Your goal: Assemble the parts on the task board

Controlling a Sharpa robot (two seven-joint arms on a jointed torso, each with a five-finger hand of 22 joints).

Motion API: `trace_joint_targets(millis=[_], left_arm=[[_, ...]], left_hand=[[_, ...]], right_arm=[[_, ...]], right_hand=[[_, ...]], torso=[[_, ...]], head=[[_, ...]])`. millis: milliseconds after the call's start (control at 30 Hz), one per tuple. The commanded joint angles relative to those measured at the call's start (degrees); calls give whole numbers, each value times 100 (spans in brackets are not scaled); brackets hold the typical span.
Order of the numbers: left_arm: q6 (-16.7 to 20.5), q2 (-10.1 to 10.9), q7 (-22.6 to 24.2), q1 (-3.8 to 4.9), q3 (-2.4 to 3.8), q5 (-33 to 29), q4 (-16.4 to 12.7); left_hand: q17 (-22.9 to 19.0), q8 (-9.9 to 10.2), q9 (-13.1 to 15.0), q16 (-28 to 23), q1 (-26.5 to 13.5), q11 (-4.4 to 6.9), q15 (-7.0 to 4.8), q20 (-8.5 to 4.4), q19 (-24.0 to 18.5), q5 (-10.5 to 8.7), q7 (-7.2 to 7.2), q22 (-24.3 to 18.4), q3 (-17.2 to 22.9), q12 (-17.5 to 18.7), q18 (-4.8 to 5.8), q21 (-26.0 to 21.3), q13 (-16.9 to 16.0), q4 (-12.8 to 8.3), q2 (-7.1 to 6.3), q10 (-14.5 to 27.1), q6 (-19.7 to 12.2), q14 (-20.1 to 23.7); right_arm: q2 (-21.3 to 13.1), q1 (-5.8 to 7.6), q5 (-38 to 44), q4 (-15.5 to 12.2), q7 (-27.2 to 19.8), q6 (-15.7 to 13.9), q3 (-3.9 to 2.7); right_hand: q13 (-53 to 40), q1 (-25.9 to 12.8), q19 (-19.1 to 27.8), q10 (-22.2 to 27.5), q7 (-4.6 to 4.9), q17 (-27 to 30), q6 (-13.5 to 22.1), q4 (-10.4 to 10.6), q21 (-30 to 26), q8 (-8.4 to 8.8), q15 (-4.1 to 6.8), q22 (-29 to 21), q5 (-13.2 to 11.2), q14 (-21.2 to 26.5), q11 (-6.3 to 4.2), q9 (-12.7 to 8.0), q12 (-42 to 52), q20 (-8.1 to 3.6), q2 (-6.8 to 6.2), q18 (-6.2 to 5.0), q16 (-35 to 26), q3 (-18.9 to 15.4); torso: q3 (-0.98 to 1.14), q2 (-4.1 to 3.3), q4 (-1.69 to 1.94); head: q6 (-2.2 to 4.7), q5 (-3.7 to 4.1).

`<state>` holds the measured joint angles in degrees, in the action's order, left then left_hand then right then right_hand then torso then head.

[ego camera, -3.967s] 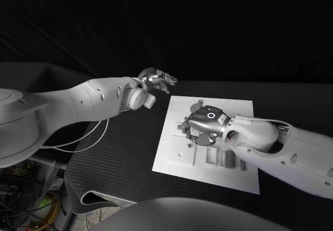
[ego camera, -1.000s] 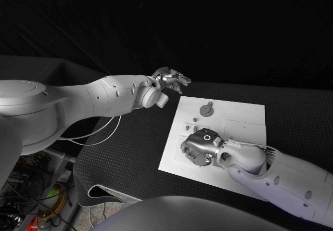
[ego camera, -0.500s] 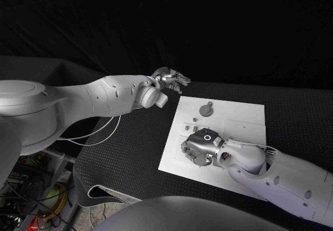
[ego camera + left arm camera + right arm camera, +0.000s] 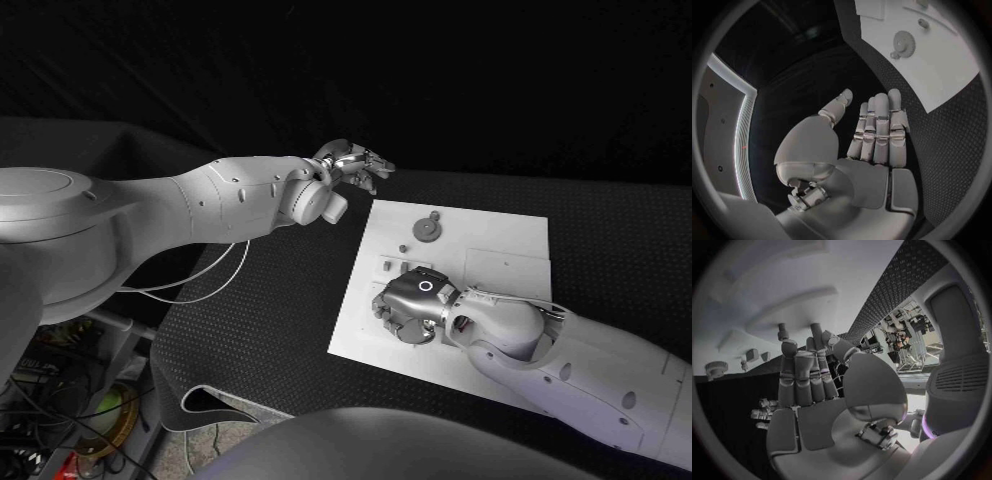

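1. Right hand (image 4: 414, 310) had crept slightly toward the near-left part of the task board (image 4: 498, 232), fingers curled toward the thumb, holding a small peg.
2. Left hand (image 4: 353, 162) hung open off the board's far-left corner, above the worktop (image 4: 260, 300).
3. Gear part (image 4: 430, 226) lay near the far edge; likely light, rigid, slippery, best pinched at its rim.

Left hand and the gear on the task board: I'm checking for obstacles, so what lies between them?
Nothing stands there. In the left wrist view, only black table mat and bare white task board separate the left hand from the gear.
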<state>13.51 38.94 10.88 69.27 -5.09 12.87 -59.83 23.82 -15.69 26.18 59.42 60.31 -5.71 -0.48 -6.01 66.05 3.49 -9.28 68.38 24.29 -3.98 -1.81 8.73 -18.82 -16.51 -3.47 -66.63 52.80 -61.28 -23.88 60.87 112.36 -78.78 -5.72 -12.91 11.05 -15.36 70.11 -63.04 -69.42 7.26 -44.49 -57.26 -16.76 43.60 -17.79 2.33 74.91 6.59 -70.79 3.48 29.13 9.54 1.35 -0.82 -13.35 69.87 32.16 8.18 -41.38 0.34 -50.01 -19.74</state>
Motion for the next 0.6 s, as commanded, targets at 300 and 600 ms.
trace_joint_targets(millis=[300, 600], left_arm=[[-70, -2, 36, 10, 4, 14, -6], [-75, 11, 26, 11, 4, 14, -6]], left_hand=[[10, -33, -7, -34, -31, -11, -5, -16, 44, -13, -6, 7, -13, -29, -77, -24, -6, 0, 8, 44, -34, -43], [11, -34, -7, -35, -32, -11, -5, -16, 44, -13, -6, 7, -13, -29, -77, -25, -6, 0, 7, 44, -34, -43]], right_arm=[[8, -80, 101, 81, 77, 207, 108], [-18, -79, -23, 101, 29, 253, 115]], right_hand=[[-1, 84, -2, -169, 3, 7, -15, -8, 21, 17, 28, 109, 25, 30, 27, 8, -33, -25, 1, -165, 5, 17], [-7, 11, 46, -74, 61, 6, 127, 12, 6, 121, -24, 105, 20, 89, 81, -45, -133, 16, -499, -165, -15, -99]], torso=[[-6, -3, 3], [-3, -2, -1]], head=[[1, -6], [1, 0]])
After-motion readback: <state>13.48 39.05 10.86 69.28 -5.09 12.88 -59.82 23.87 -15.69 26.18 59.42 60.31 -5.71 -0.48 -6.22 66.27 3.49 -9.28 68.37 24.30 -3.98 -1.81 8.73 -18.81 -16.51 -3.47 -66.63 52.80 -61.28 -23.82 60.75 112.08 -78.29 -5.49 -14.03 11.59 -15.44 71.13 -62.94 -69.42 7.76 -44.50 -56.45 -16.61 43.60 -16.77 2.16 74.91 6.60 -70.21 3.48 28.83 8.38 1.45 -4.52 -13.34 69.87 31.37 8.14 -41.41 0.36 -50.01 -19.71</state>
